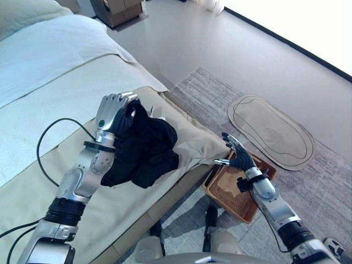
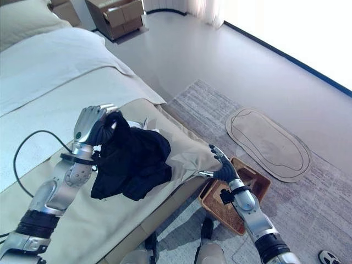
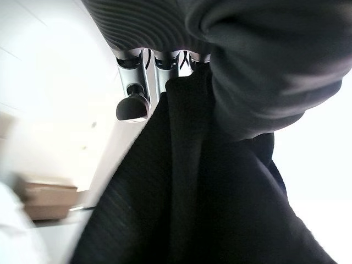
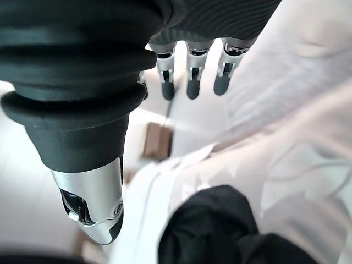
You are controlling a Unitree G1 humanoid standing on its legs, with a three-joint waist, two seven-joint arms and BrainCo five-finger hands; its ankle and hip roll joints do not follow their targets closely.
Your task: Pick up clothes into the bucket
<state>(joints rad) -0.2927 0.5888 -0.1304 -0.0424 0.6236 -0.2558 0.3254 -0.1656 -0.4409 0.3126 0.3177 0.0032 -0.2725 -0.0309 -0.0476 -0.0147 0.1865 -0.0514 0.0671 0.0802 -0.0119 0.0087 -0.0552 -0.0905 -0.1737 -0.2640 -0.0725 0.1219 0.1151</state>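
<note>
My left hand [image 1: 113,110] is raised over the bed, its fingers curled round the top of a black garment [image 1: 144,151]. The garment hangs down from the hand, with its lower folds resting on the beige bed cover [image 1: 187,135]. In the left wrist view the black cloth [image 3: 220,181] lies right against the fingers [image 3: 135,82]. A brown woven basket [image 1: 226,190] stands on the floor by the bed's corner. My right hand [image 1: 239,154] hovers just above it, open, fingers straight and holding nothing. The right wrist view shows those fingers [image 4: 190,71] and the garment [image 4: 214,225] beyond.
The bed fills the left side, and its corner overhangs the basket. A grey rug [image 1: 324,181] covers the floor to the right, with an oval mat [image 1: 272,132] on it. A brown nightstand [image 2: 113,16] stands at the far wall. A shoe [image 2: 329,257] lies at the lower right.
</note>
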